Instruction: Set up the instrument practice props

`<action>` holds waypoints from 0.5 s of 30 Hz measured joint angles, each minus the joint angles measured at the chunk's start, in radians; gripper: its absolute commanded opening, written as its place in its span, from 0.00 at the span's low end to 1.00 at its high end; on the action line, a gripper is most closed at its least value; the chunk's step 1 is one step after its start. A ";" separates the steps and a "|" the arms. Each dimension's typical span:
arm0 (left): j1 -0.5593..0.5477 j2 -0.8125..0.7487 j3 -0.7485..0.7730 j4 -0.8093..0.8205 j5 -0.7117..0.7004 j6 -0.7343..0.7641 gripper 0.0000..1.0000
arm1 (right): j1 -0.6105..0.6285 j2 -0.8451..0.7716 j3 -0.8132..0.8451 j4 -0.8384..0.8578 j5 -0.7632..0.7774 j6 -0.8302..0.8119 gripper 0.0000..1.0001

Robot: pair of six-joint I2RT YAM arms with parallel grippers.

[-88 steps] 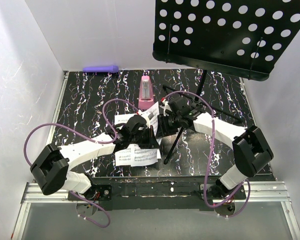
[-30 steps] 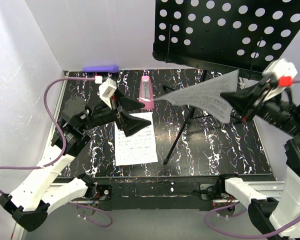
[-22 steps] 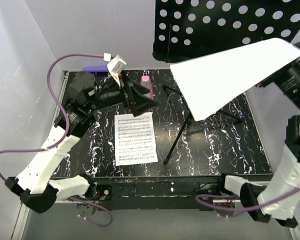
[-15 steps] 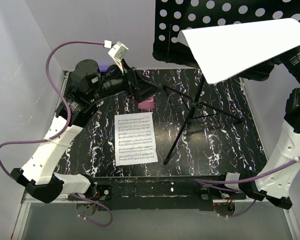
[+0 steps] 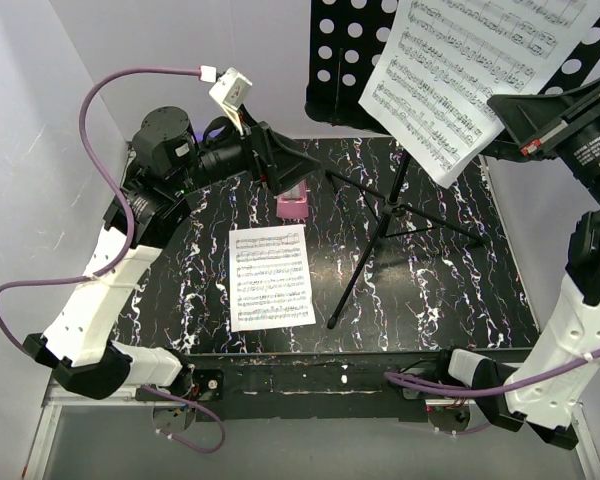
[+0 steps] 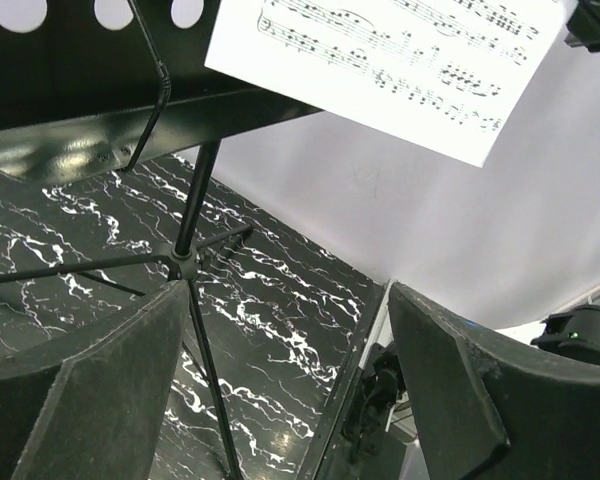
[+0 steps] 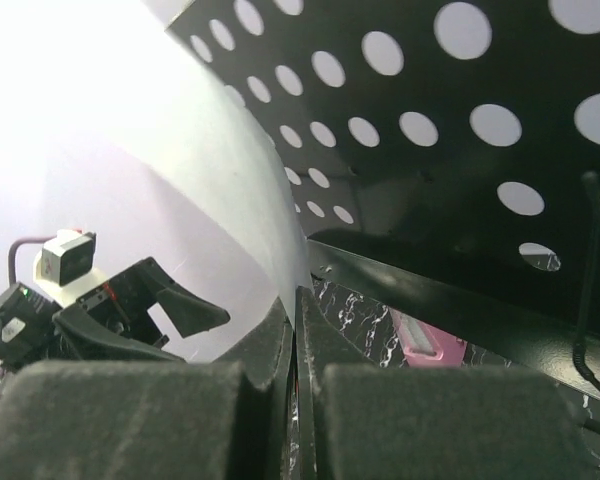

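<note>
At the upper right, high above the counter (image 5: 460, 290), the right arm's fingers (image 5: 525, 118) are pressed together on the edge of one sheet-music page (image 5: 460, 60). They hold it printed side out in front of the black music stand's perforated desk (image 5: 335, 105), and its lower corner hangs past the desk's ledge. Whether the paper touches the desk cannot be told. Across from them, the left arm's fingers (image 5: 280, 160) stand wide apart with nothing between them, raised above the pink metronome (image 5: 293, 204). The metronome sits toward the back of the counter, partly hidden by them. The second sheet-music page (image 5: 270, 278) lies flat on the counter, just in front of the metronome and left of the stand's tripod legs.
</note>
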 measured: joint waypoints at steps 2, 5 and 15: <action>0.000 0.005 0.016 -0.002 -0.002 0.005 0.77 | 0.000 -0.014 0.000 0.002 -0.004 -0.021 0.01; 0.000 0.025 0.050 -0.010 -0.008 0.012 0.71 | 0.000 -0.021 0.004 0.010 -0.020 -0.056 0.01; 0.000 0.243 0.331 -0.053 -0.055 0.051 0.60 | 0.000 0.095 0.071 0.001 -0.084 -0.215 0.01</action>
